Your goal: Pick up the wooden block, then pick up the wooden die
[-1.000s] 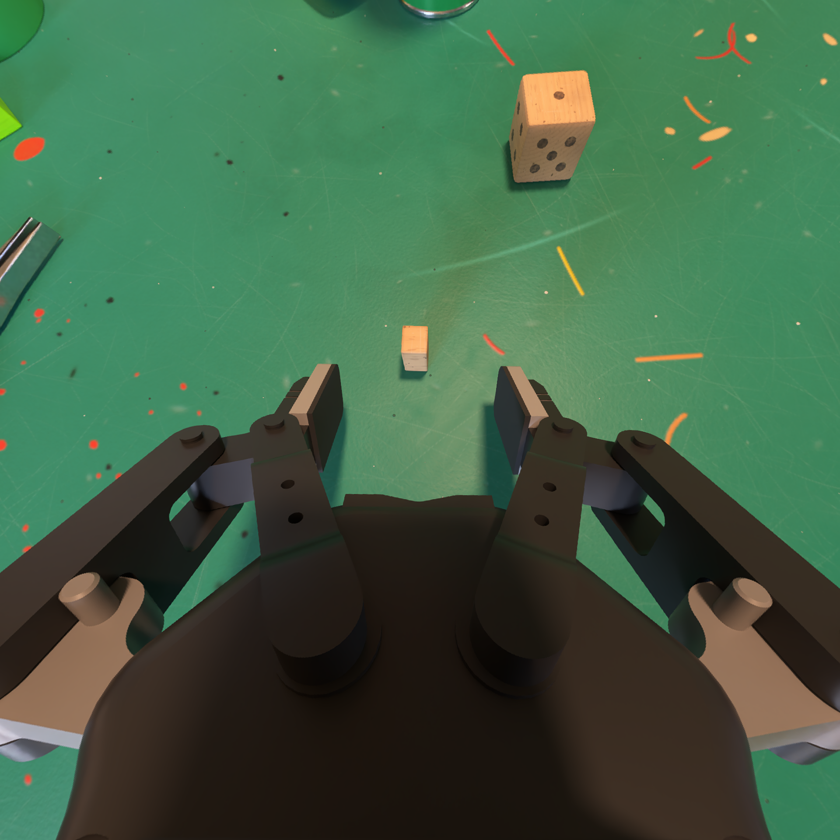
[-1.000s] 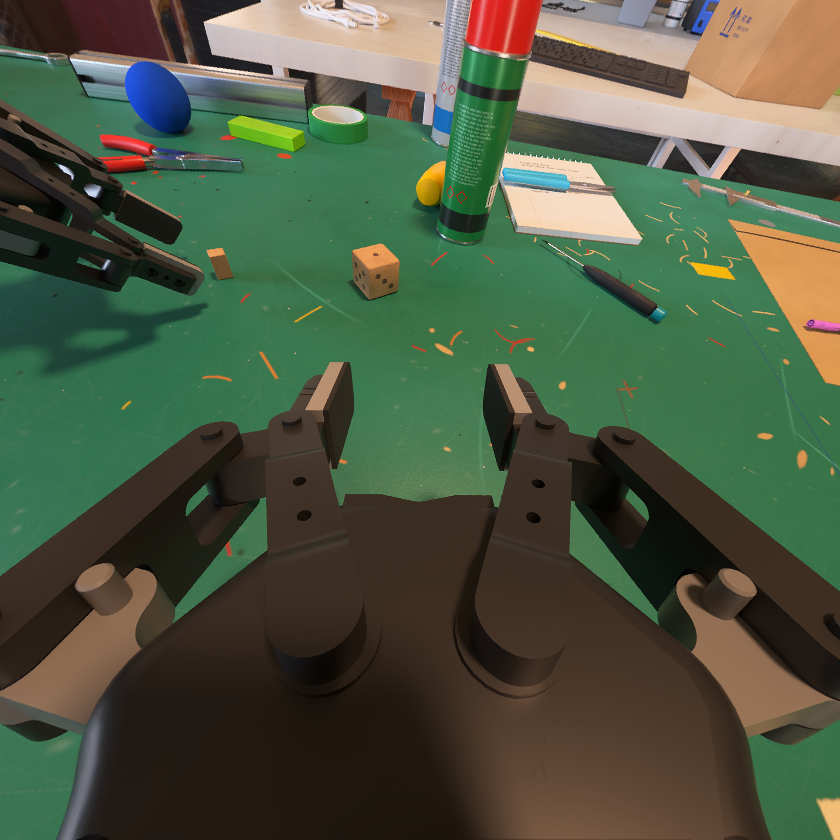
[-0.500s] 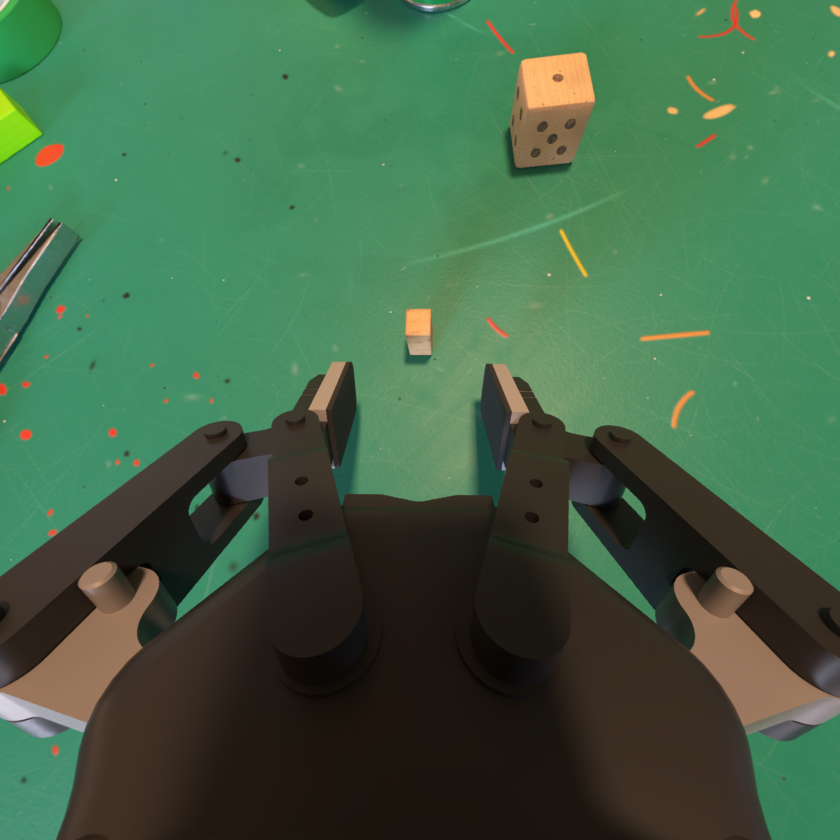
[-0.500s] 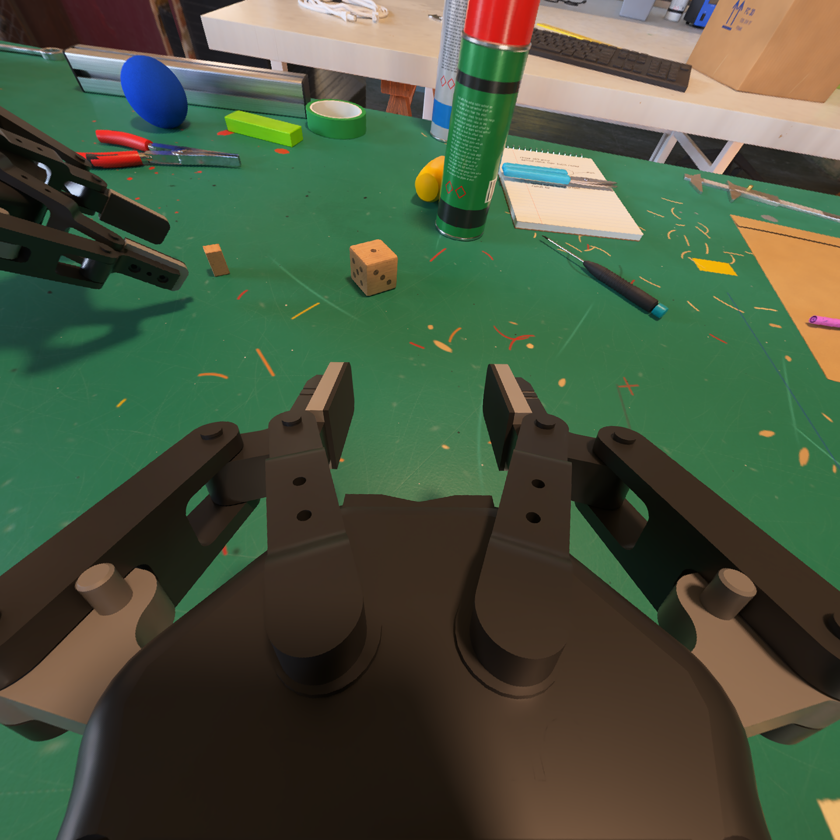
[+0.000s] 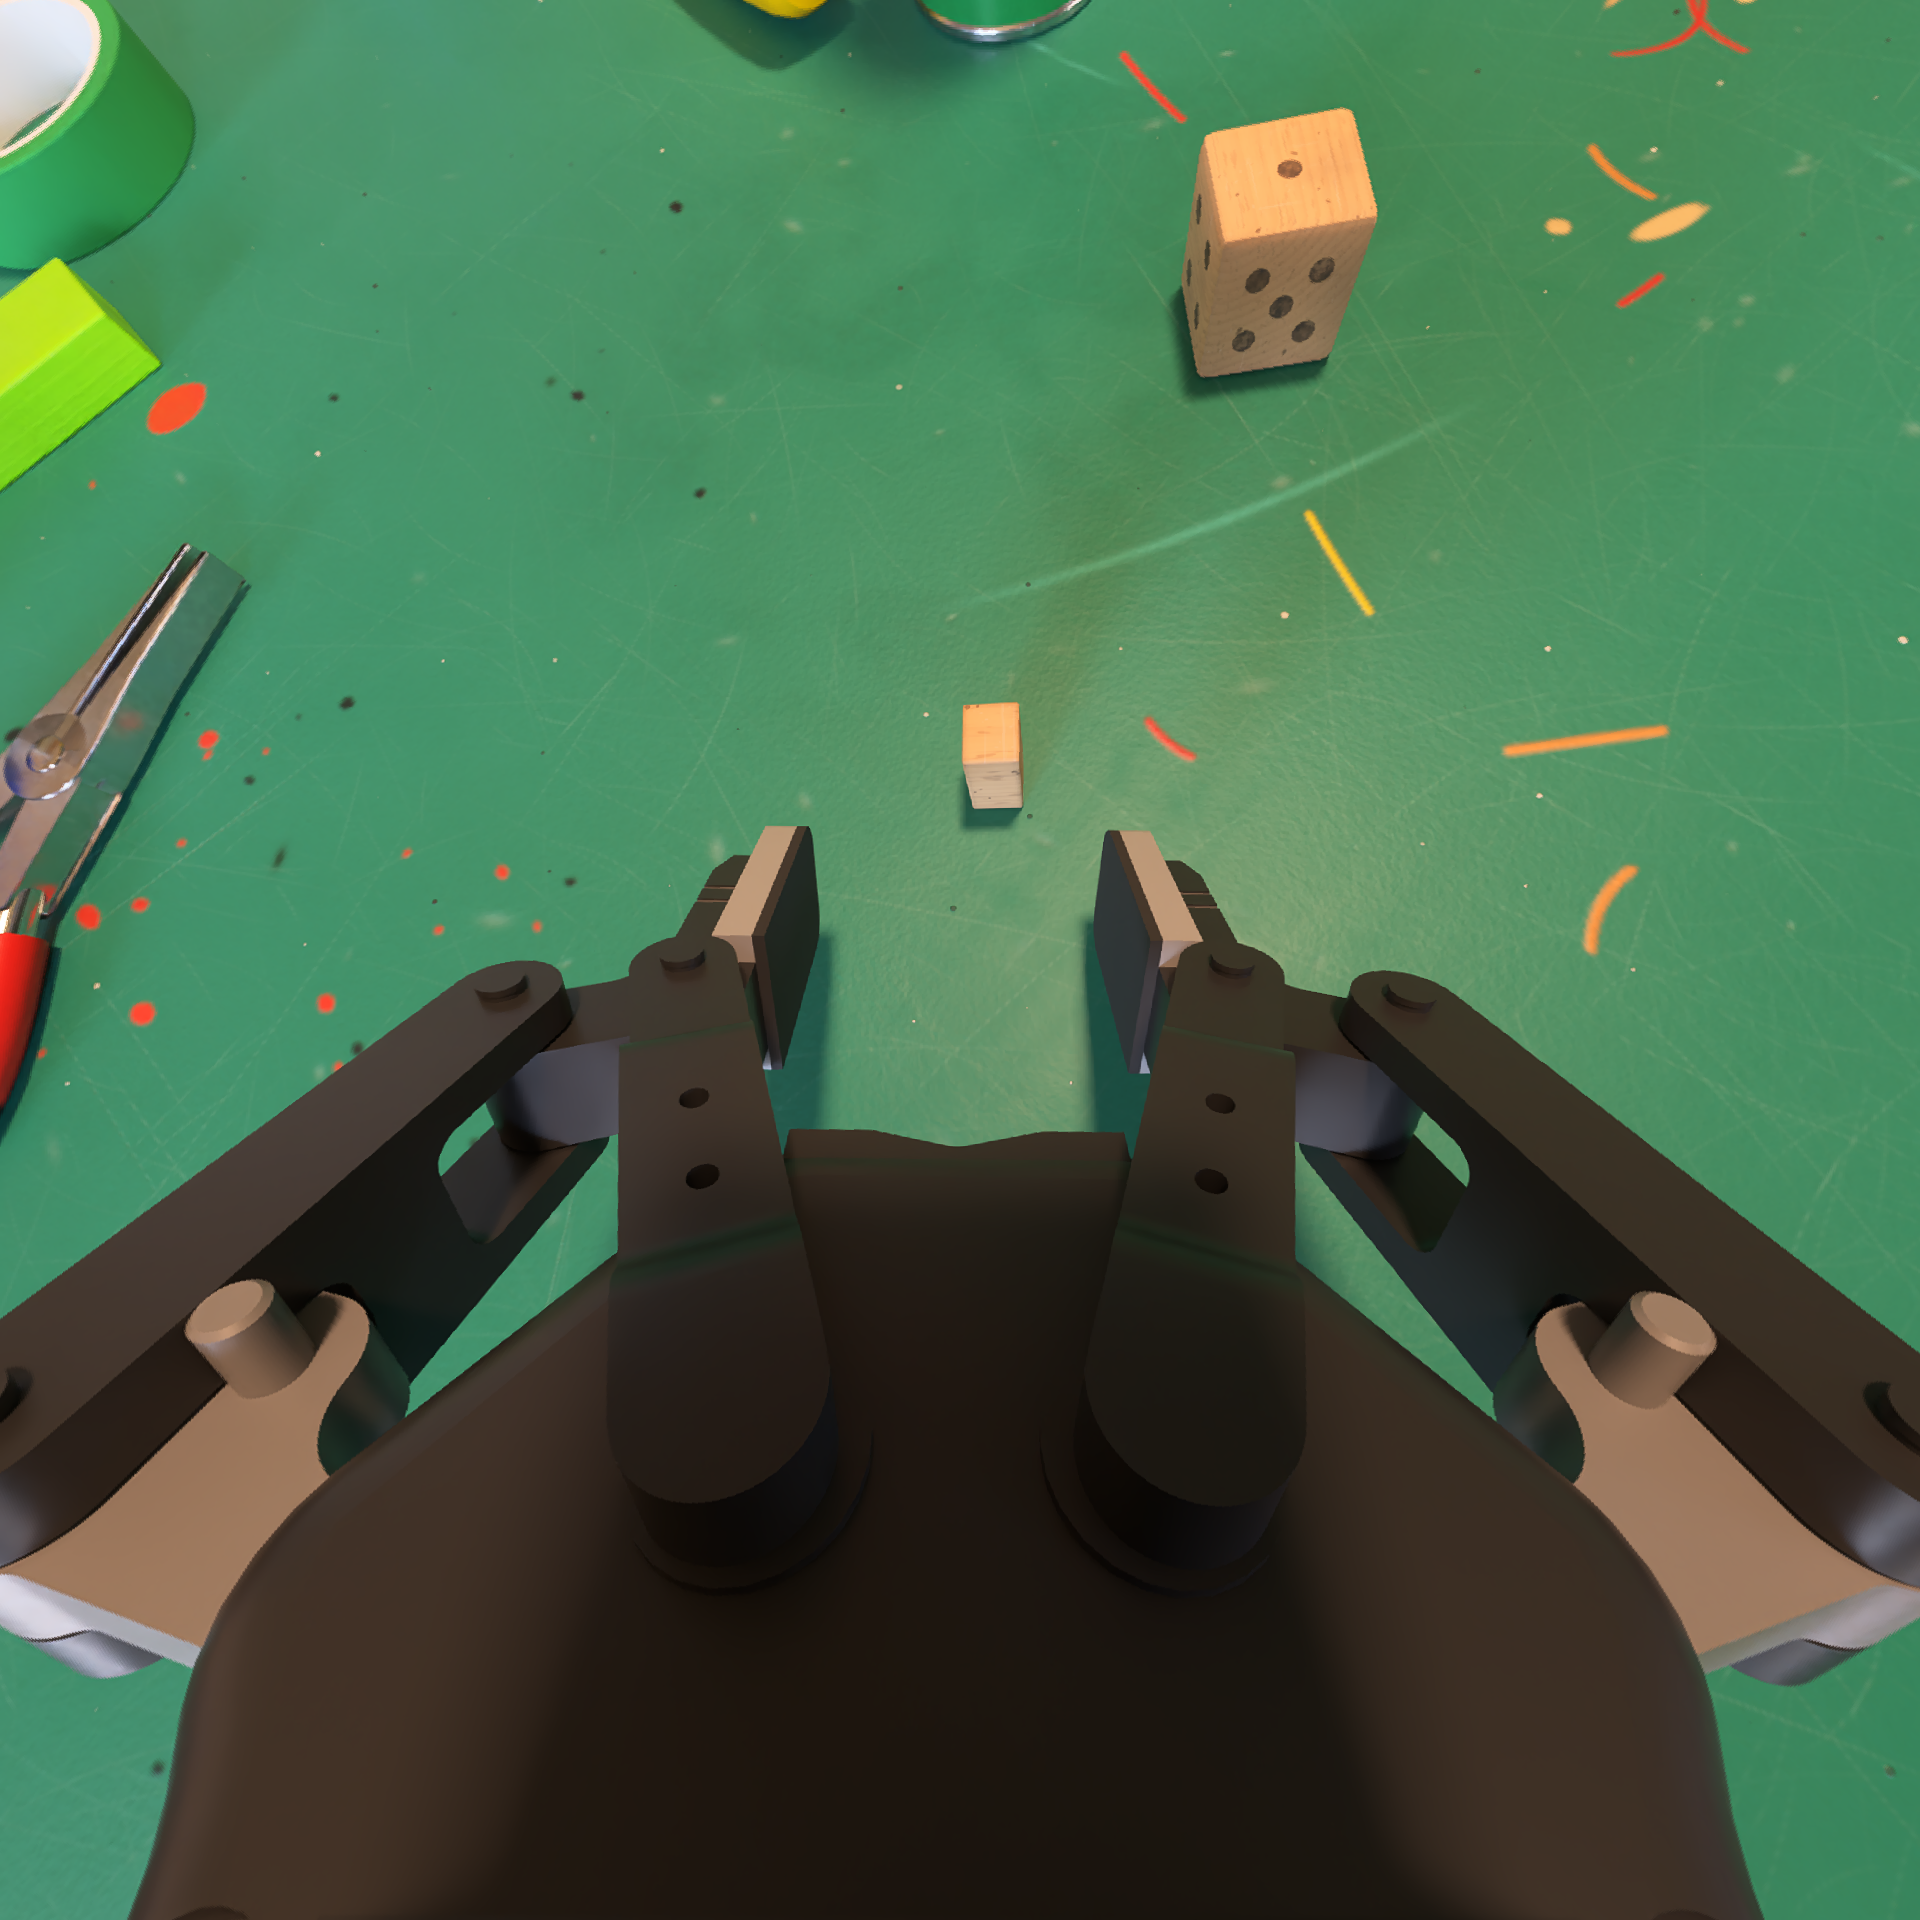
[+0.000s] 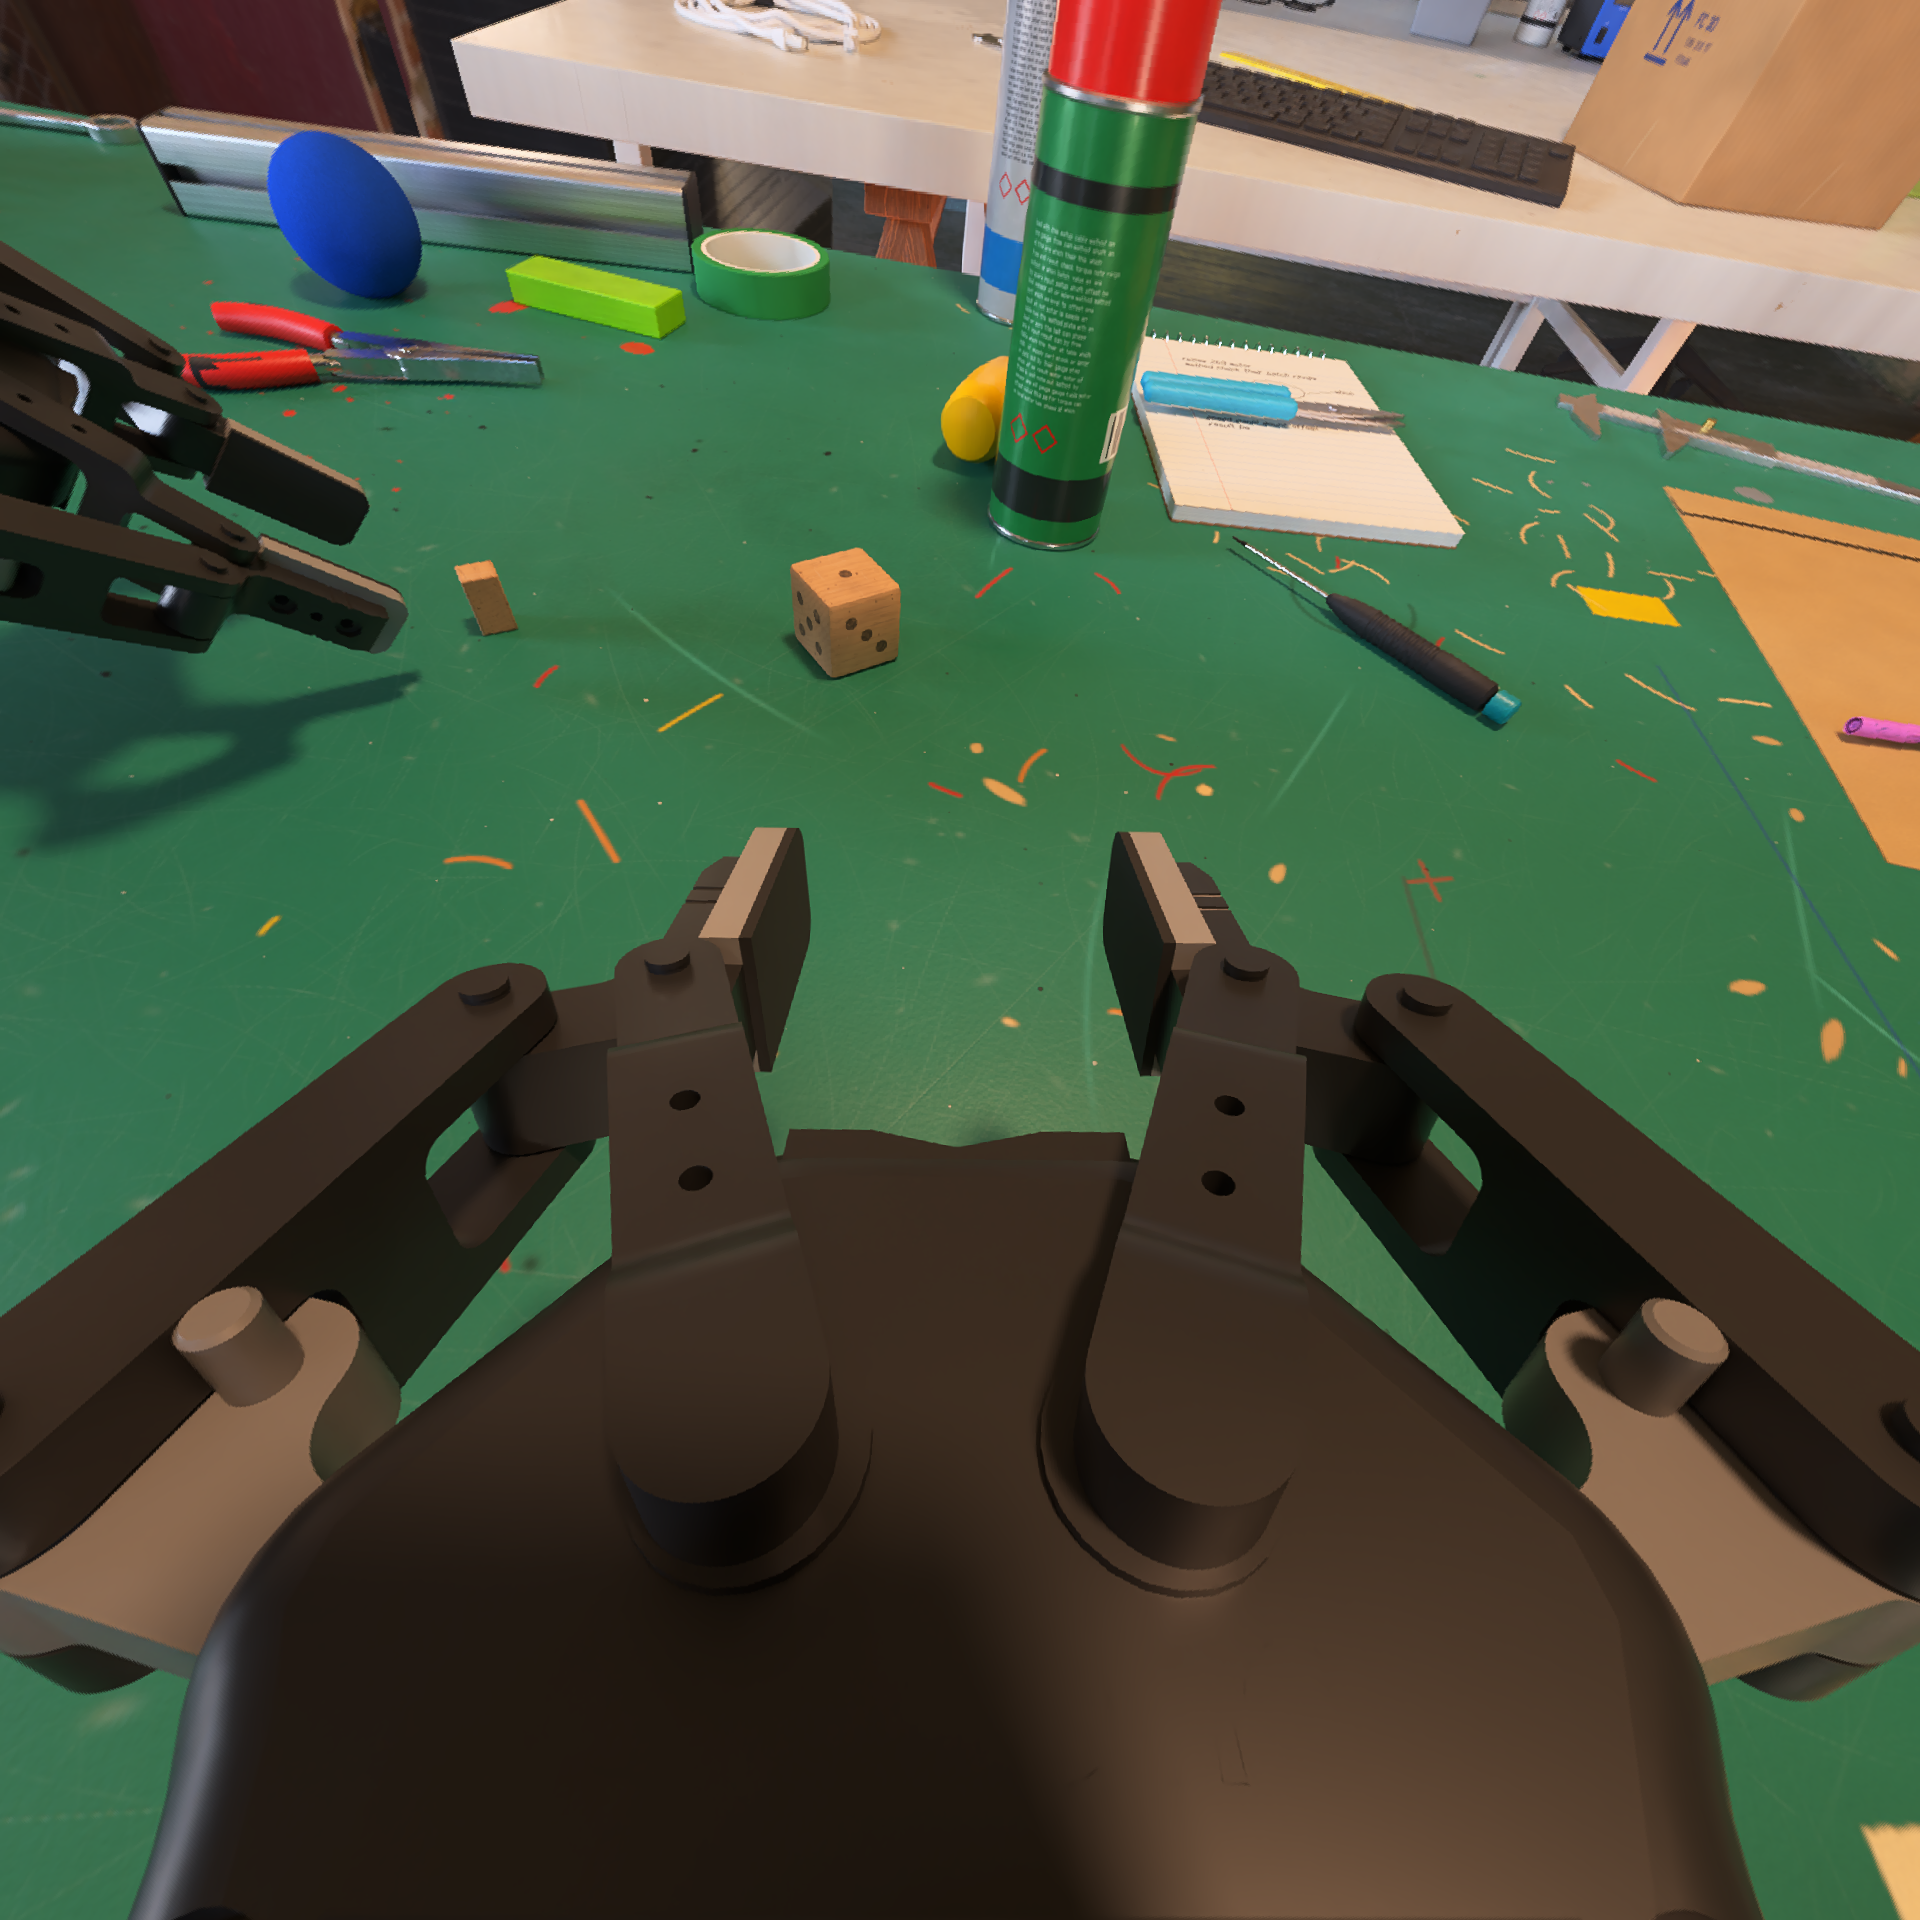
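A small wooden block (image 5: 991, 755) stands on the green mat just beyond my left gripper (image 5: 956, 847), which is open and empty above the mat. The wooden die (image 5: 1276, 244) sits farther off to the upper right. In the right wrist view the block (image 6: 485, 596) is at mid left, with the left gripper (image 6: 353, 566) just to its left, and the die (image 6: 844, 613) is near the middle. My right gripper (image 6: 954, 847) is open and empty, well short of the die.
A green spray can (image 6: 1081, 301) stands behind the die beside a yellow object (image 6: 971, 410), with a notepad (image 6: 1294, 457) and a screwdriver (image 6: 1403, 644) to the right. Red-handled pliers (image 6: 343, 353), a lime block (image 6: 594, 294), green tape (image 6: 761, 268) and a blue ball (image 6: 343, 213) lie at the back left.
The left gripper has drawn back a little from the block, so more of the mat, the pliers and the tape show. The right view has hardly shifted.
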### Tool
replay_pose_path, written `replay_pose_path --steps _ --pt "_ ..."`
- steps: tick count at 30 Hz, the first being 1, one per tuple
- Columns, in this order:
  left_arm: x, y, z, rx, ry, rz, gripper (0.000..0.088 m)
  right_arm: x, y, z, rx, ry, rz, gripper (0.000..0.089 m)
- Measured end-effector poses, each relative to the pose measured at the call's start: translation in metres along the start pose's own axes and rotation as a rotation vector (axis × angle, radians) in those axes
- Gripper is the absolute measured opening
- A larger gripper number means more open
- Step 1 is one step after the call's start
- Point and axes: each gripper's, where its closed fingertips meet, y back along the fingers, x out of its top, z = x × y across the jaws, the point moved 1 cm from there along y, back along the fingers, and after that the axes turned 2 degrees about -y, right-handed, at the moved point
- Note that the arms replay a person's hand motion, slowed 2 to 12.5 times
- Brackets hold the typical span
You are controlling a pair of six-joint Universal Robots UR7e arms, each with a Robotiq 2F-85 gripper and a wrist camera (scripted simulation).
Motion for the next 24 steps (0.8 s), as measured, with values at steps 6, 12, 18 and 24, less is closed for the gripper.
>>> replay_pose_path --steps 6,12,18,24 --pt "-0.0013 -0.0013 -0.0028 -0.009 0.002 -0.011 0.0458 -0.0002 0.0004 0.0002 -0.002 0.001 0.0 0.0514" --pt "0.0006 -0.0019 -0.0073 -0.002 0.004 -0.004 0.0425 0.0004 0.0004 0.0001 -0.002 0.001 0.0 0.0514" --pt "0.0027 -0.0049 -0.0046 -0.022 0.004 0.0 0.0399 0.001 0.0004 0.0001 -0.004 0.002 0.001 0.0514" --pt "0.0036 -0.008 -0.0052 -0.013 -0.023 -0.009 0.0394 0.0011 0.0002 -0.0002 -0.003 0.004 0.0 0.0514"
